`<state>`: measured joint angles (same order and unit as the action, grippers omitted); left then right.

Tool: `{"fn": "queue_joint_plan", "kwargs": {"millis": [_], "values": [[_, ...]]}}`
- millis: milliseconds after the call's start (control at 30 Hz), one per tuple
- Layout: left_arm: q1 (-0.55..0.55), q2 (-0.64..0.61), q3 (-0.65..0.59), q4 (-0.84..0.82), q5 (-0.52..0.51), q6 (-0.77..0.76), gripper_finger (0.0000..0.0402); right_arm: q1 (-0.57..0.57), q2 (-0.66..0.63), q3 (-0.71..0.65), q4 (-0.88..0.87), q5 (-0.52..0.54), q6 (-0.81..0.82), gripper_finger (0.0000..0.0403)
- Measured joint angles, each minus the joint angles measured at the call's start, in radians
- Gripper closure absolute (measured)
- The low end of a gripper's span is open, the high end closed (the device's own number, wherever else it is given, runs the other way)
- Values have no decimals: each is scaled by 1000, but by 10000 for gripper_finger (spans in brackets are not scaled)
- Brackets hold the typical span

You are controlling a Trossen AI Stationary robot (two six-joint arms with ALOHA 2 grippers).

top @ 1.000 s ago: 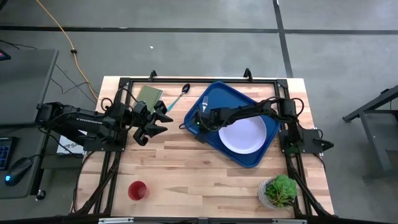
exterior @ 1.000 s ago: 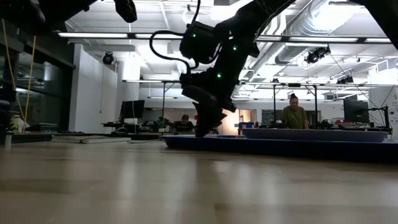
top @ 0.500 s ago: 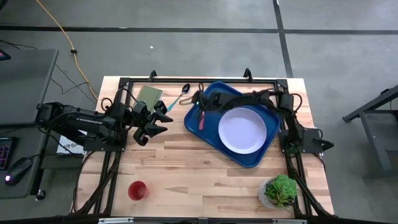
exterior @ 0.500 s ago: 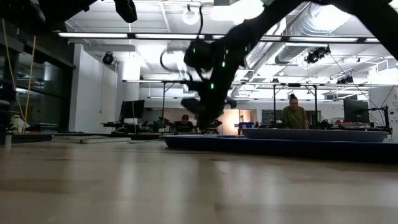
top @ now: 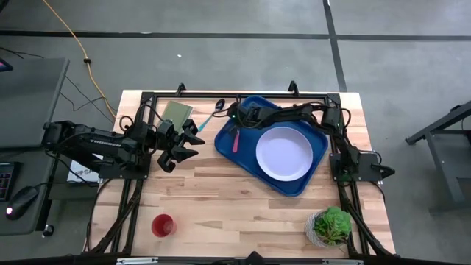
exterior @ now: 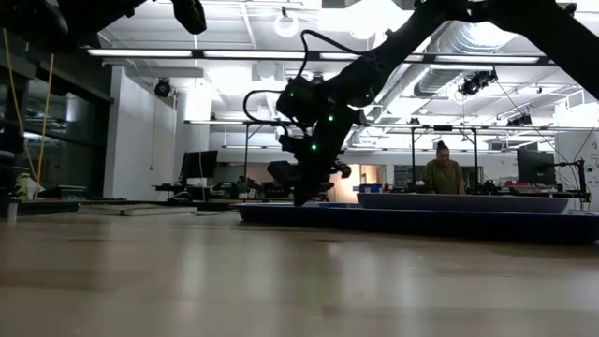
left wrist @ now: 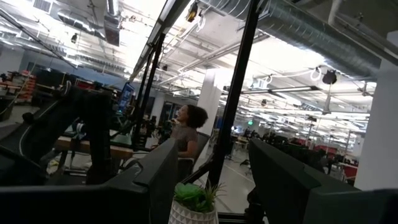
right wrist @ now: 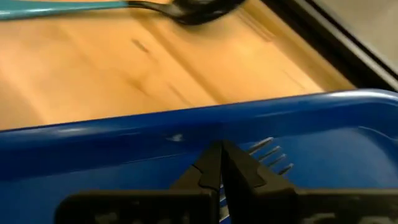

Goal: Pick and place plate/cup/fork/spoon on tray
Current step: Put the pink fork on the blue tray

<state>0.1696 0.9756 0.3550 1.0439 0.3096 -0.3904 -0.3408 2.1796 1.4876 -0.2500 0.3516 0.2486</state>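
The red cup [top: 163, 224] stands near the tabletop's [top: 221, 199] front edge. The left tool [top: 185, 145] hovers released mid-tabletop. Farther back, the blue tray [top: 309, 173] holds the plate [top: 283, 152] and fork [top: 236, 139]; the right tool [top: 234, 114], clenched empty, hangs over its far rim, beside the teal spoon [top: 211, 115].

Right dark six-joint arm stretched leftward along the table's far side, wrist low, right two-finger gripper [top: 237, 114] with jaws pressed together, tips meeting. Left dark arm extended rightward at the left side, left two-finger gripper [top: 193, 141] raised, jaws spread apart.
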Motion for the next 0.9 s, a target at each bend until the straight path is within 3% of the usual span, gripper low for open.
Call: {"fn": "queue_joint_plan", "kwargs": {"millis": [500,900], "values": [[0,0,0,0,-1,0,222,-2,0,0,-87,119,5,403],[0,0,0,0,-2,0,222,-2,-1,0,-125,139,4,403]]}}
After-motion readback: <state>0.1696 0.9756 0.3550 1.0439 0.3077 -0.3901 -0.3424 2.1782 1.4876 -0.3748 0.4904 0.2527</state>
